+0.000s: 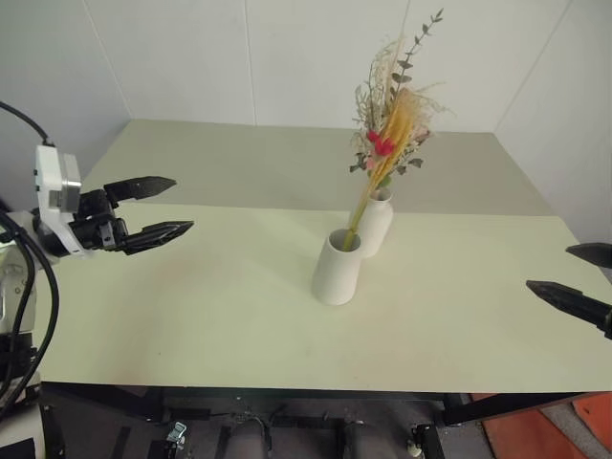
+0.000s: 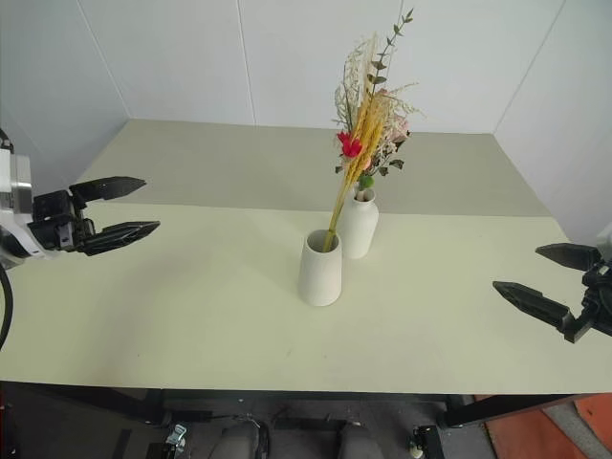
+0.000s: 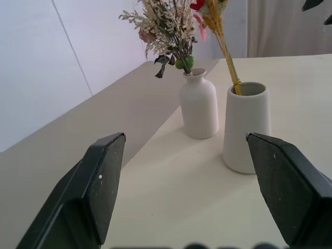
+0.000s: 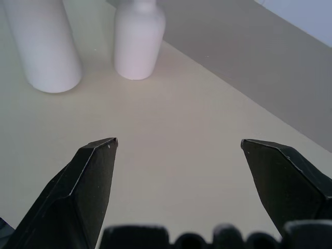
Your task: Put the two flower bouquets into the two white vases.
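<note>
**A:** Big pale bench [image 1: 191, 316] first, with everything that matters gathered mid-surface. The wide-mouthed vase [image 1: 337, 269] stands nearer us, the bottle-shaped vase [image 1: 376, 222] just behind, touching or nearly so.

**B:** And both are filled! The bushy bouquet [image 1: 394, 105] sits upright in the narrow neck, which pinches it straight. The slim yellow-orange bunch [image 1: 382, 163] leans back across it, because that wide mouth gives the stalks nothing to rest on but the rim.

**A:** The job looks finished to me. The arms?

**B:** The left gripper [image 1: 158, 207] is out at the bench's left edge, fingers spread, holding nothing. The right gripper [image 2: 535, 277] is well off right, fingers wide apart, equally empty.
</note>
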You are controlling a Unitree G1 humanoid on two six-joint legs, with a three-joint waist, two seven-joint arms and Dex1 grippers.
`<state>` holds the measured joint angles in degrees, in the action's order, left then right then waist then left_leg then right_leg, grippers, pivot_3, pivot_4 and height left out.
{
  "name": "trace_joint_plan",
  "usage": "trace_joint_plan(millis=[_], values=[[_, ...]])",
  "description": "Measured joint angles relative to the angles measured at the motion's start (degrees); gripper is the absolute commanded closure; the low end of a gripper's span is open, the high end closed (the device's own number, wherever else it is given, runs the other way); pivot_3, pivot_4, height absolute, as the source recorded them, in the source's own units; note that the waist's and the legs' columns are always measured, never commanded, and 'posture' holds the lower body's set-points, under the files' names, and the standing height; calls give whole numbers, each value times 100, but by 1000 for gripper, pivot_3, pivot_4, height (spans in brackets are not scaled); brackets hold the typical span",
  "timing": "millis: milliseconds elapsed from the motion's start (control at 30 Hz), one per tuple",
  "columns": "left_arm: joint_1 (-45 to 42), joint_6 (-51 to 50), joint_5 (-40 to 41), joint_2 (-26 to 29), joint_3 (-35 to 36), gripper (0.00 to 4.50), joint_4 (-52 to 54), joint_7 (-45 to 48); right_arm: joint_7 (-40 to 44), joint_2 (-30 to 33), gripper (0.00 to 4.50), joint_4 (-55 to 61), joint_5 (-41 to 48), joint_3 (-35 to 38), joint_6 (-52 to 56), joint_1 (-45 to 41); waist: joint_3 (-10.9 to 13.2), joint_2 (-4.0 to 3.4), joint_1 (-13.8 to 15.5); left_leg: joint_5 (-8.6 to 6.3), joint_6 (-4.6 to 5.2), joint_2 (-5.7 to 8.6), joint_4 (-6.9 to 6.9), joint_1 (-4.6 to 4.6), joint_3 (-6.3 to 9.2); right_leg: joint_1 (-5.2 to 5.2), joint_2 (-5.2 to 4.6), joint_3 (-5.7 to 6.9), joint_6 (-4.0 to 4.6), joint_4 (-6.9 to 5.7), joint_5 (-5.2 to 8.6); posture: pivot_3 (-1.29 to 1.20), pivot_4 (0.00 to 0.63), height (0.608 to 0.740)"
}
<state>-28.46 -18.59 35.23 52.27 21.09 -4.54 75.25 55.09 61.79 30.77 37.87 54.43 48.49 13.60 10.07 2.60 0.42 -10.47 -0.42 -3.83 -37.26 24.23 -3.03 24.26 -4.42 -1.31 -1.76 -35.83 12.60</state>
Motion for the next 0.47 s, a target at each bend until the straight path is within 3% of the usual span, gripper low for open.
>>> trace_joint_plan(millis=[467], values=[[-430, 303, -250, 34, -271, 455, -795, 378, 237, -94, 0, 210, -192, 366, 50, 275, 0, 0, 26, 0, 0, 0, 0, 3, 0, 0, 0, 2, -2, 1, -1, 0, 150, 740]])
